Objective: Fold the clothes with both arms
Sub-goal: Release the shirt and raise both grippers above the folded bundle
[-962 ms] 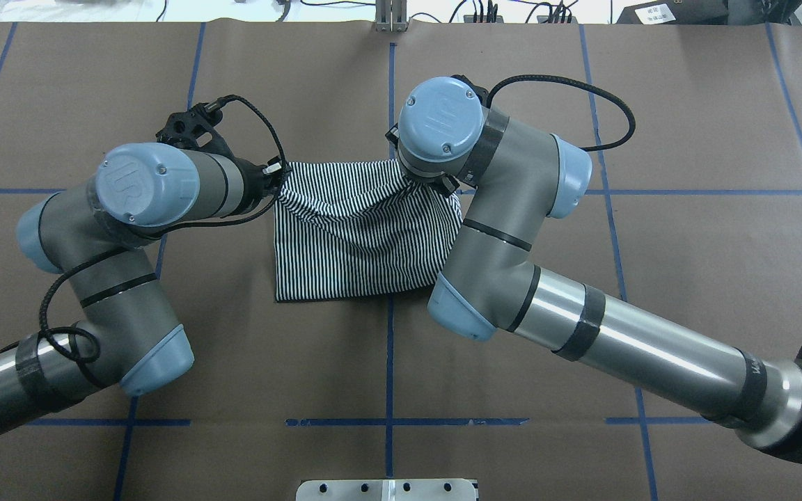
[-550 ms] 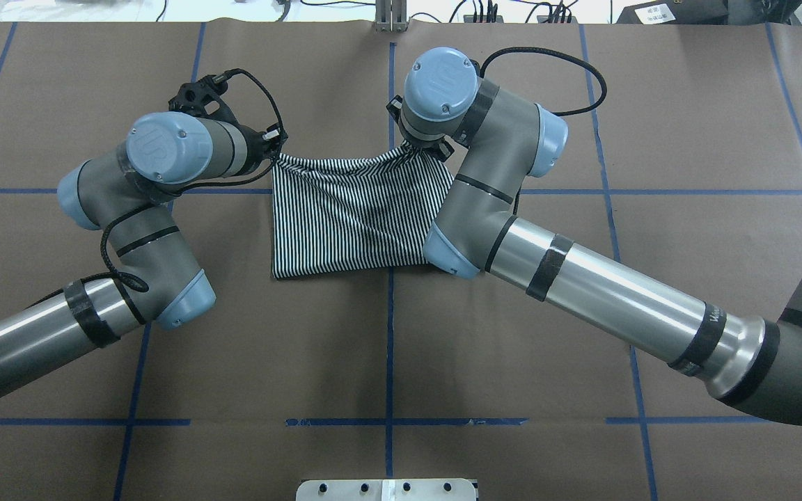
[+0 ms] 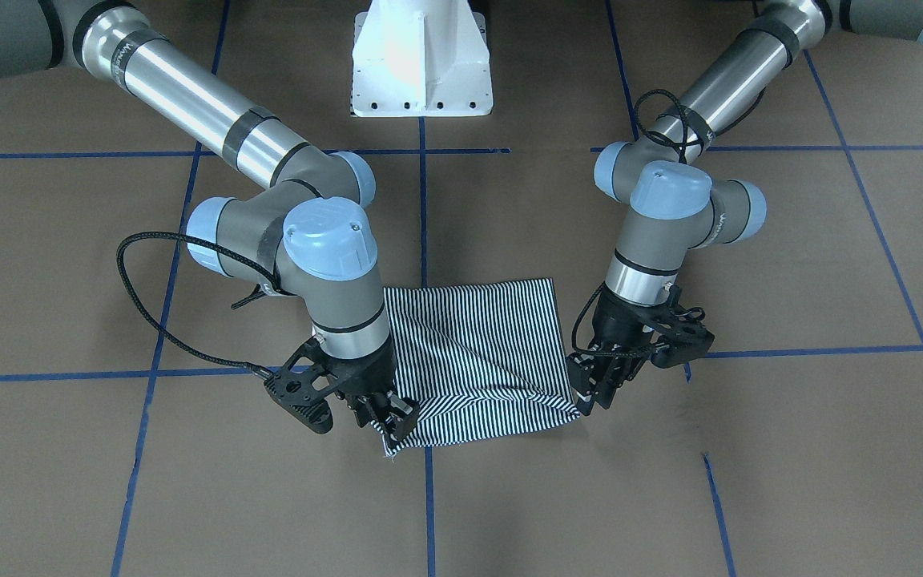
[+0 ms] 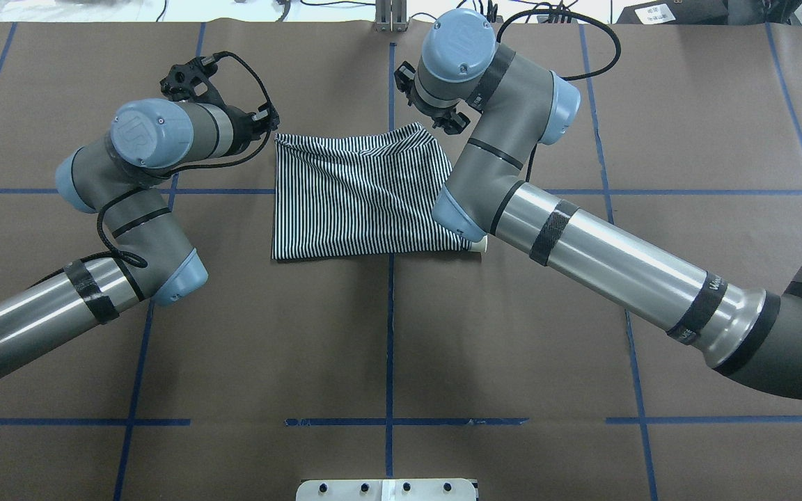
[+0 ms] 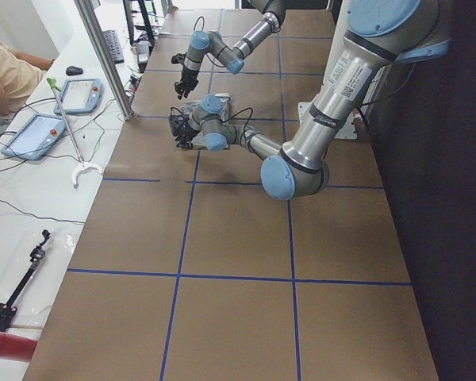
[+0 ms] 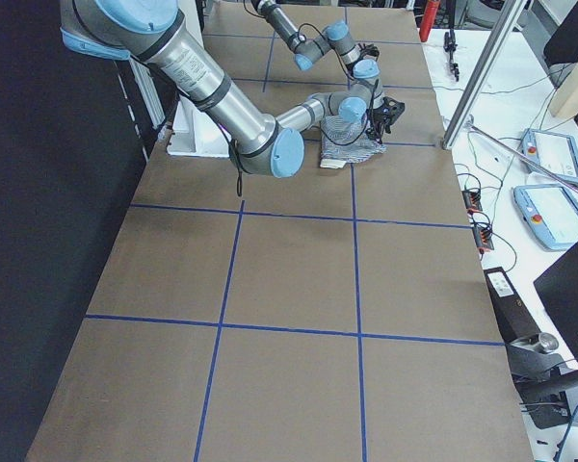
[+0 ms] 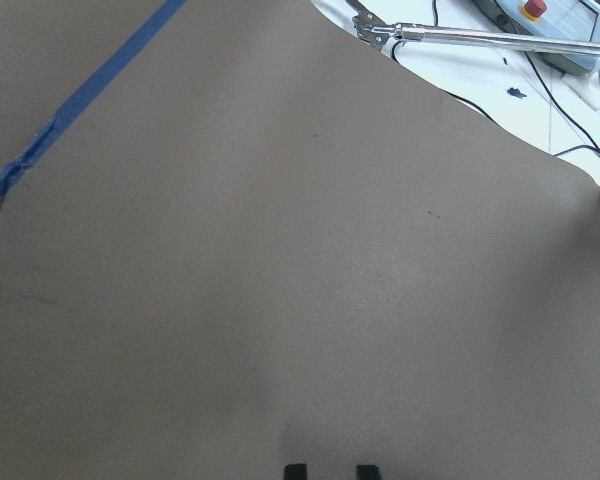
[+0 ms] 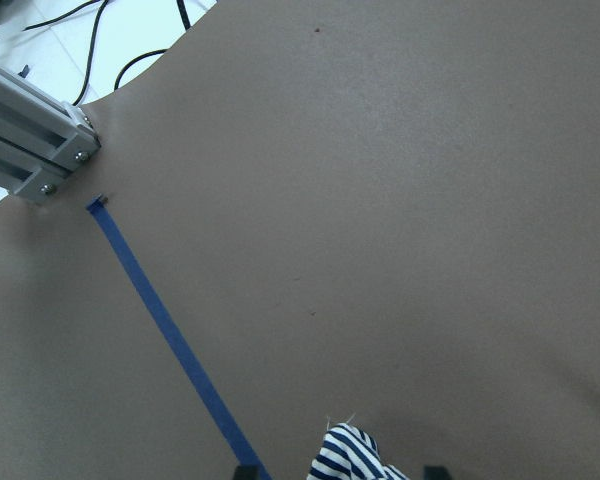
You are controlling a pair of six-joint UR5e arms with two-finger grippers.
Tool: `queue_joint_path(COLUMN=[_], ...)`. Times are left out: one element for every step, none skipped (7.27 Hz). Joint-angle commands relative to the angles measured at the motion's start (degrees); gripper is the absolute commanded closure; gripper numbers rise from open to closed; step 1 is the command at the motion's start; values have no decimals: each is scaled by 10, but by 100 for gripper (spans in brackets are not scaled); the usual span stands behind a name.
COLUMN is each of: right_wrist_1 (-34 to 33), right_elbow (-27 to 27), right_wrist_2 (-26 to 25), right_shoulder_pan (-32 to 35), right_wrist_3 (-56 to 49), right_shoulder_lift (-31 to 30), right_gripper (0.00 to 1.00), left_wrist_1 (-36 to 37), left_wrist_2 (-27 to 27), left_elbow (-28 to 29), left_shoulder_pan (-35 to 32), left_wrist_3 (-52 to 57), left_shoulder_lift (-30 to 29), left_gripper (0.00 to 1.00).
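Note:
The striped shirt [image 4: 359,195] lies folded into a rectangle mid-table, its far edge [image 3: 477,425] slightly rumpled. My left gripper [image 3: 594,397] is at the shirt's far left corner. In the left wrist view its fingertips [image 7: 296,470] stand a little apart with no cloth showing, so I cannot tell its grip. My right gripper [image 3: 388,418] is low at the far right corner. In the right wrist view its fingers [image 8: 246,470] are wide apart around a loose tuft of shirt [image 8: 350,455]. Overhead, the right gripper is mostly hidden under its wrist.
The white pedestal base [image 3: 421,64] stands at the robot's side of the table. An aluminium post [image 4: 390,17] rises at the far edge, close beyond the right wrist. Blue tape lines [image 4: 390,334] cross the brown table cover. Operators' desks with pendants [image 6: 549,159] lie past that edge.
Both wrists moved away from the robot, drawing the shirt's far edge with them. The sagging fold has flattened into a neat rectangle, and a cream bit now shows at its near right corner.

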Motion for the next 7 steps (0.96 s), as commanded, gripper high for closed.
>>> queue_joint_path(right_wrist_1=[1, 1, 1, 1, 1, 1, 2], right_elbow=[16, 31, 48, 70, 73, 78, 79], right_wrist_2=[2, 16, 25, 36, 51, 52, 52], right_shoulder_pan=[6, 12, 20, 25, 31, 32, 32], right_wrist_3=[-6, -6, -11, -15, -22, -22, -22], right_shoulder_lift=[-4, -11, -24, -41, -46, -50, -50], right_gripper=[0, 0, 0, 0, 0, 0, 0], left_wrist_1=[15, 80, 125, 129, 126, 126, 125], left_wrist_2=[-2, -21, -56, -58, -57, -56, -56], left_elbow=[-29, -54, -48, -31, 9, 61, 124], left_shoulder_pan=[7, 20, 22, 36, 39, 39, 39], left_wrist_3=[-4, 6, 49, 119, 161, 181, 186], left_shoulder_lift=[-8, -21, -49, -57, -69, -101, -150], left_gripper=[97, 100, 100, 100, 100, 100, 100])
